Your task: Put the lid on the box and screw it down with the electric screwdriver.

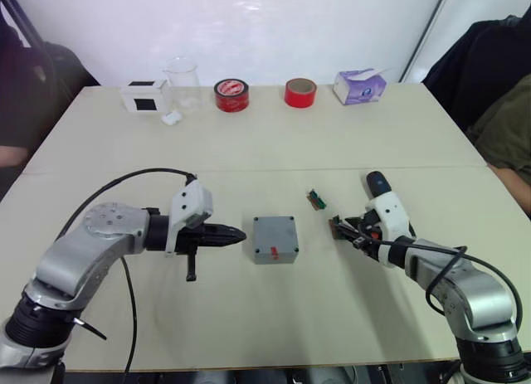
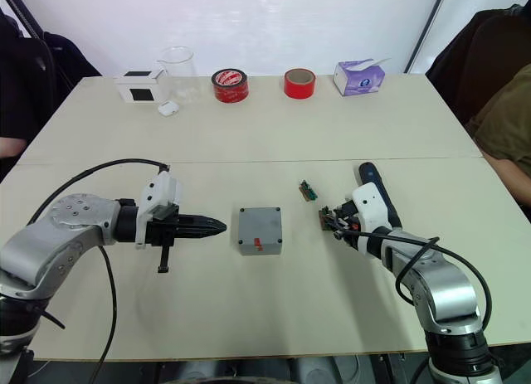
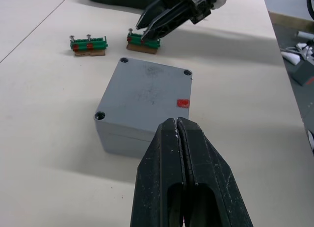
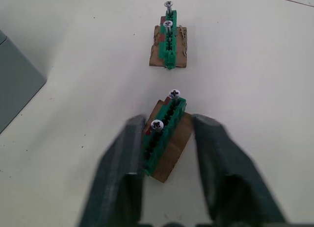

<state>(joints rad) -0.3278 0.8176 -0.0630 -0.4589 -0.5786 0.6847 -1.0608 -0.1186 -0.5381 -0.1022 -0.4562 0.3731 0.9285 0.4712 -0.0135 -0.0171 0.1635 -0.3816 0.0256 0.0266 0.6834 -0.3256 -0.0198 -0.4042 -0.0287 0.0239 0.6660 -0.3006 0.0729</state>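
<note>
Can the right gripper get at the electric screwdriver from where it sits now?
Probably yes. The electric screwdriver lies just behind the right gripper, whose open fingers straddle a green screw holder. It would have to back off the holder first.

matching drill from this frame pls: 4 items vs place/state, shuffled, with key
Items:
1. left hand
2. right hand
3. box
4. electric screwdriver

Place/state:
A. lies on the table behind the right hand
B. fingers open on either side of a green screw holder
C. fingers shut, tips pointing at the box
D. lid already on, red mark on top, between the two hands

Pairs: 1-C, 2-B, 3-D, 4-A
</note>
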